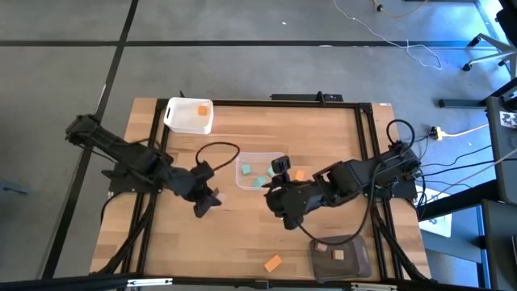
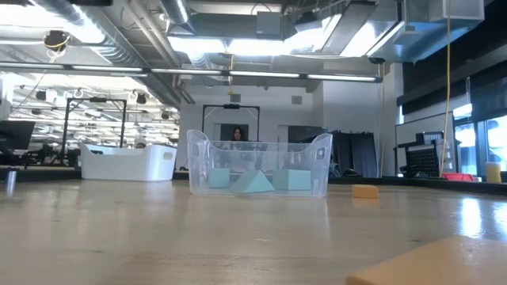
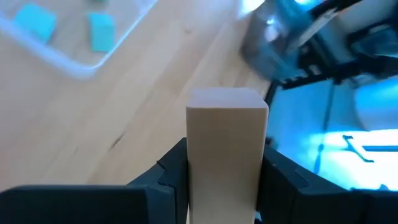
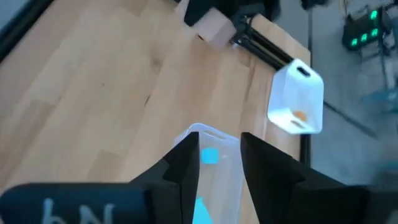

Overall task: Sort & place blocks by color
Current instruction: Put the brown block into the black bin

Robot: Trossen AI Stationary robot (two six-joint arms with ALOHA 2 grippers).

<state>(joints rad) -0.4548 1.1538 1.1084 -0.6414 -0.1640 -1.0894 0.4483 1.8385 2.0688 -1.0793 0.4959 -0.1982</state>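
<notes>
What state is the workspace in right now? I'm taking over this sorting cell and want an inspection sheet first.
Surface: wooden table, no spills seen.
Job's things: teal blocks in the clear tub; an orange block in the white tub; tan blocks in the dark grey tub; loose orange blocks, one beside the clear tub, one near the front edge.
Clutter: nothing seen.
Grippers: left gripper left of the clear tub, jaws shut on a tan block; right gripper over the clear tub, jaws open, empty.
Cables: black cable loop on the left arm; floor cables at the right.
Surroundings: a person beyond the table.
</notes>
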